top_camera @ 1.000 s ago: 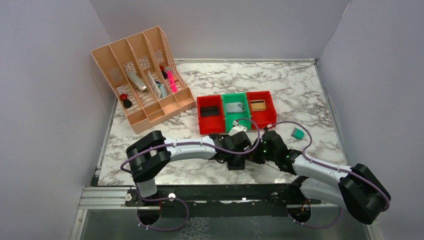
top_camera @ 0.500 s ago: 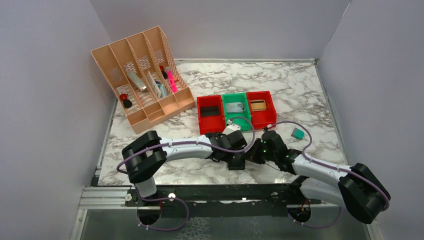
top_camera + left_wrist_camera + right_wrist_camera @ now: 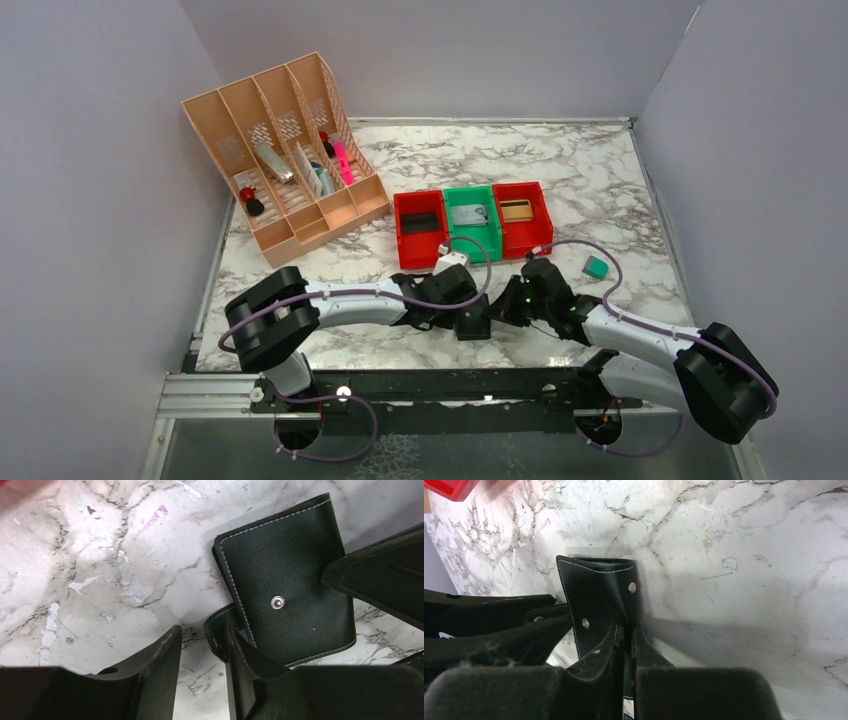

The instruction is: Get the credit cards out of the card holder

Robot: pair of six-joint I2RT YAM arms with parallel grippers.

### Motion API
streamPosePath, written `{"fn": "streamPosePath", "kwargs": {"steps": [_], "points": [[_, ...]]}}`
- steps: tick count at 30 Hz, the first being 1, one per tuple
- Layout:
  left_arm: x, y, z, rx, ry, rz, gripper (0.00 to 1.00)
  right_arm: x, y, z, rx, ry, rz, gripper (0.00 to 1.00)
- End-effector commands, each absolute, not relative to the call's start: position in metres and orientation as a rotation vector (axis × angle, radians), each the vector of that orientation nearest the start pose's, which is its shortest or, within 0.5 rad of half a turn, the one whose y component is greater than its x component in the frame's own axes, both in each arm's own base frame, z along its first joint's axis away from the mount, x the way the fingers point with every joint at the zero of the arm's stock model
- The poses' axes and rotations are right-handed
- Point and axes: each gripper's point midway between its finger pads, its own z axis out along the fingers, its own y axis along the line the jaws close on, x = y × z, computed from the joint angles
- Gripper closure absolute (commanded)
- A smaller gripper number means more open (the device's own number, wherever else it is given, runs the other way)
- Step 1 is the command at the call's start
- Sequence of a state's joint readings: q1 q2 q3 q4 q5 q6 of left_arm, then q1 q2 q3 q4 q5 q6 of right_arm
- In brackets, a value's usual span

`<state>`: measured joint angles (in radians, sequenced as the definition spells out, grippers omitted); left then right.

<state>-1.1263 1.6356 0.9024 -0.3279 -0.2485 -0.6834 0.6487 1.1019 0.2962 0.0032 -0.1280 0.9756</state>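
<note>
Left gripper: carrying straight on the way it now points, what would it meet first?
The left gripper would probably meet the card holder's tab, close by one finger; past it, marble table. Depth is unclear.

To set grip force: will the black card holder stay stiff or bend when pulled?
Probably floppy: the card holder looks like stitched leather, and its panel seems to bend where the right gripper pinches it. Its strap tab curls. Probably grippy: matte grained surface.

Left arm [image 3: 350,298] and right arm [image 3: 640,338] extend low, converging at near centre. Left gripper [image 3: 200,655]: fingers parted. Right gripper [image 3: 626,640]: fingers pinched on card holder [image 3: 594,590] edge.
</note>
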Motion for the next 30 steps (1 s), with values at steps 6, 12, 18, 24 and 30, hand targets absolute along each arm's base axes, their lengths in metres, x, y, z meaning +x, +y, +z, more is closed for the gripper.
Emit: {"fn": "streamPosePath", "kwargs": {"steps": [6, 12, 18, 24, 30], "points": [[0.176, -0.329, 0.045, 0.306, 2.476, -0.754, 0.72, 0.173, 0.204, 0.019, 0.334, 2.583, 0.842, 0.96], [0.172, -0.331, 0.055, 0.275, 2.430, -0.903, 0.85, 0.170, 0.205, 0.019, 0.333, 2.586, 0.868, 0.96], [0.164, -0.342, 0.067, 0.327, 2.395, -1.041, 1.00, 0.168, 0.209, 0.019, 0.317, 2.598, 0.891, 0.92], [0.168, -0.337, 0.077, 0.328, 2.385, -0.999, 1.00, 0.175, 0.214, 0.032, 0.253, 2.580, 0.889, 0.77], [0.176, -0.326, 0.112, 0.313, 2.293, -0.970, 1.00, 0.189, 0.211, 0.050, 0.178, 2.541, 0.819, 0.52]]}}
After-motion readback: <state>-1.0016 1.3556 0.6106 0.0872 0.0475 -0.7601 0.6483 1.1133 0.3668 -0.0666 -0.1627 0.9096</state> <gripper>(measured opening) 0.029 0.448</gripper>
